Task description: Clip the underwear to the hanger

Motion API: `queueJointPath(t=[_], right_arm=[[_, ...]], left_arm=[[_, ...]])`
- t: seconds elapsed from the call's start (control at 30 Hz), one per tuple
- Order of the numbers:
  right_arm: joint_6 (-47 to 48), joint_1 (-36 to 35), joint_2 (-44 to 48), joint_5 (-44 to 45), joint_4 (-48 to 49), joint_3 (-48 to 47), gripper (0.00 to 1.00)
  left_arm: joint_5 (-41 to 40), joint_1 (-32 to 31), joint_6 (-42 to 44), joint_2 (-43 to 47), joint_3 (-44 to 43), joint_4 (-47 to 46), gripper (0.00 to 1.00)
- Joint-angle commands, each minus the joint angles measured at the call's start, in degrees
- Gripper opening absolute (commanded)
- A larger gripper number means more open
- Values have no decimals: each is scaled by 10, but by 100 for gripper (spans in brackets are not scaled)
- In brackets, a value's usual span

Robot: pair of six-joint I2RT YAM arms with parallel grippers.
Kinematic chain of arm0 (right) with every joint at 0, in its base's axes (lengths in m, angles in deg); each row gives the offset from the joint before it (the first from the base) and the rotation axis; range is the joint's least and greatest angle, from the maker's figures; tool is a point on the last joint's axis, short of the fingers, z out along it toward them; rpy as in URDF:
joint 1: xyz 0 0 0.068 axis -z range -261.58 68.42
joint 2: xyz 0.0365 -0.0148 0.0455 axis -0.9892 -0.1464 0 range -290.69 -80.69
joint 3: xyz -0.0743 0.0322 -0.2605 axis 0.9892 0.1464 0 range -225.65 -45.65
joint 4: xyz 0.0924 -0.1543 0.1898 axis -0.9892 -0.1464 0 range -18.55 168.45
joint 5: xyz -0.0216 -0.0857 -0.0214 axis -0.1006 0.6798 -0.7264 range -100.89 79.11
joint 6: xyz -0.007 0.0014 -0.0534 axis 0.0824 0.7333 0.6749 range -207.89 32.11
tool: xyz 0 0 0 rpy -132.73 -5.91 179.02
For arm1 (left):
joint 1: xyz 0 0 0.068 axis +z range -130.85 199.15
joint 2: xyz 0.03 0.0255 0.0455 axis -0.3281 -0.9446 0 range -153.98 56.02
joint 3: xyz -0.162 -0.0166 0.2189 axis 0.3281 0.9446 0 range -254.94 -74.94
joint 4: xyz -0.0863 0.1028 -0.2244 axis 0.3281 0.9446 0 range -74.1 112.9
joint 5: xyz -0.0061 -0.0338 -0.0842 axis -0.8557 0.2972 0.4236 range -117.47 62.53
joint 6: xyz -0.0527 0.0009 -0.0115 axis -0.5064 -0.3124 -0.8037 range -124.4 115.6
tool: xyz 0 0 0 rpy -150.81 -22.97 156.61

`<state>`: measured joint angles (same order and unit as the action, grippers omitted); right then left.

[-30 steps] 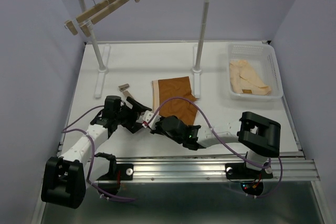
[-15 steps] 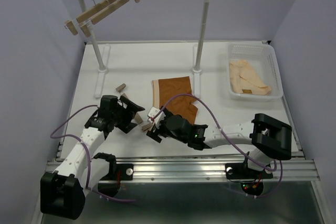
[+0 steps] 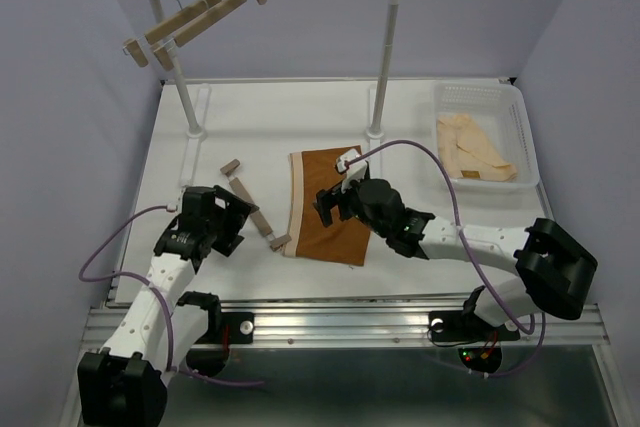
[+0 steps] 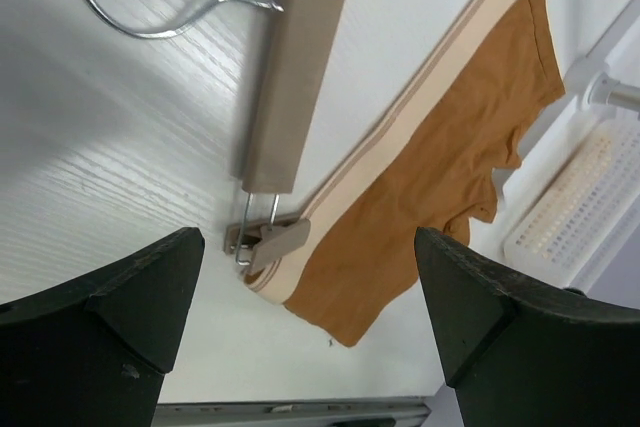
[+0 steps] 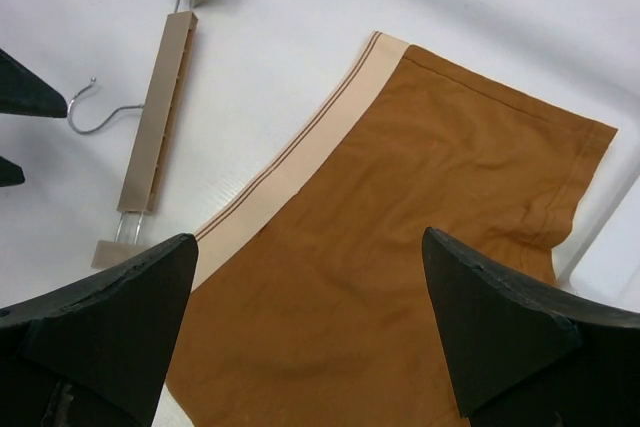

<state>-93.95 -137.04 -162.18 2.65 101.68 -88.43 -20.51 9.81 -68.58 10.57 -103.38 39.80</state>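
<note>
Right of the slim light-wood clip hanger (image 3: 250, 205), my right jaws have opened wide over the rust-brown fabric underwear (image 3: 335, 237), now lying flat; left jaws stay spread.

Overhead view looks down; both wrist views closely share hanger (image 4: 295, 67), underwear (image 4: 440, 177)

No text, label, brand, number or sign can be read in any of the three views. The waistband (image 5: 290, 182) of the underwear (image 3: 325, 217), lying near the middle of the surface, carries only thin plain stripes and no lettering. A small darker patch on the pale garment (image 3: 470, 152) in the basket (image 3: 520, 112) at about two o'clock is too small to read.
</note>
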Motion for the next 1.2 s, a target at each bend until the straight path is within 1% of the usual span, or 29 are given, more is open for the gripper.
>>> queueJointPath(t=[0.0,0.03,0.07,0.1,0.13,0.17,0.23,0.3,0.33,0.37,0.4,0.43,0.5,0.57,0.6,0.63,0.67,0.83,0.93,1.07,1.1,1.17], right_arm=[[-30,-1,10,-35,1,-6,100],[-29,-1,6,-40,0,-8,100],[-26,-1,-1,-47,1,-12,100],[-26,-1,-7,-48,1,-14,100],[-24,-1,-10,-48,0,-15,100],[-16,4,-19,-48,1,-19,100],[-9,4,-27,-43,1,-22,100],[0,4,-34,-31,1,-27,100],[6,10,-40,-26,-1,-33,100],[10,10,-43,-22,-5,-38,100],[19,10,-46,-14,-17,-48,100],[24,16,-48,-9,-22,-51,100],[26,27,-50,-4,-23,-53,100],[19,40,-60,-7,-23,-57,100],[12,49,-64,-11,-26,-59,100],[11,49,-69,-13,-28,-63,100],[10,54,-72,-14,-28,-63,100],[4,67,-82,-17,-31,-66,100],[-5,72,-87,-19,-32,-64,100],[-16,72,-93,-21,-34,-64,100],[-22,72,-96,-23,-34,-63,100],[-27,72,-96,-24,-35,-63,100]], left_arm=[[-55,33,27,18,21,-4,99],[-63,40,34,20,21,-12,99],[-90,53,44,22,15,-24,99],[-99,59,55,20,9,-51,99],[-103,64,70,19,3,-51,99],[-113,69,98,5,-11,-84,99],[-121,73,116,-21,-31,-108,99],[-123,78,150,-72,-50,-146,99],[-123,84,162,-95,-74,-162,99],[-121,86,175,-118,-90,-163,99],[-115,89,197,-173,-126,-156,99],[-105,89,210,-224,-144,-145,98],[-92,89,237,-267,-182,-148,96],[-72,89,244,-310,-199,-163,90],[-72,89,248,-320,-210,-169,89],[-50,89,255,-335,-214,-176,89],[-48,89,259,-342,-218,-176,88],[-60,89,287,-375,-232,-155,85],[-63,83,297,-410,-235,-144,82],[-63,55,307,-450,-247,-148,82],[-79,43,308,-458,-256,-147,81],[-84,37,310,-475,-268,-138,74]])
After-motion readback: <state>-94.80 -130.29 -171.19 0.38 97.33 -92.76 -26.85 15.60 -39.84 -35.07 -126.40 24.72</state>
